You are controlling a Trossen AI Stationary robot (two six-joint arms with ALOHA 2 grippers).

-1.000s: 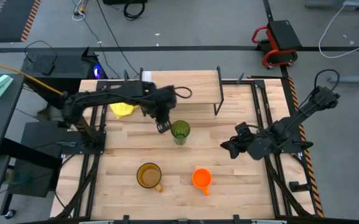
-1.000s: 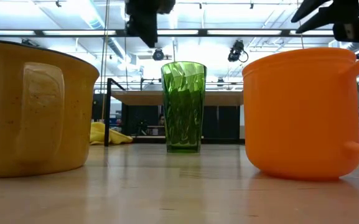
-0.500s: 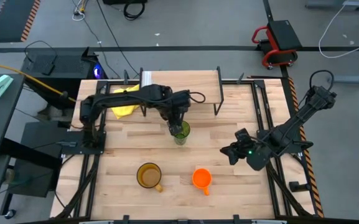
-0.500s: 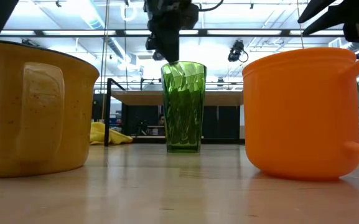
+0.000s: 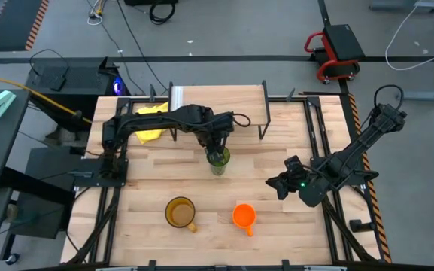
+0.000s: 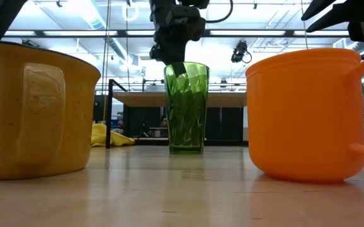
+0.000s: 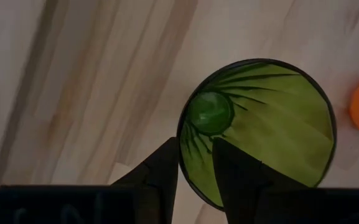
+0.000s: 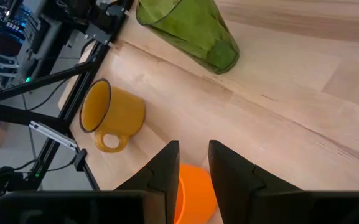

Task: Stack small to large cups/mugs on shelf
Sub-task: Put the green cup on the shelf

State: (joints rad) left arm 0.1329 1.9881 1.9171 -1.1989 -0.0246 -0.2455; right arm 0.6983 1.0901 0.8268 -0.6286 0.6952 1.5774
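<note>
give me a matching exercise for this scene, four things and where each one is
Things:
1. green tumbler
2. yellow-brown mug
3. orange mug
4. yellow cloth

Places:
A. near table edge, right of the other mug
B. by the shelf's left legs
C. mid-table, left gripper astride its rim
D. near table edge, left of the other mug

Pairs: 1-C, 2-D, 3-A, 4-B

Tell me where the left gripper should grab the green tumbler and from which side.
Grip the green tumbler by its rim wall, coming from straight above: it stands upright with an open mouth and no handle. The left gripper already straddles the rim, one finger inside, one outside.
</note>
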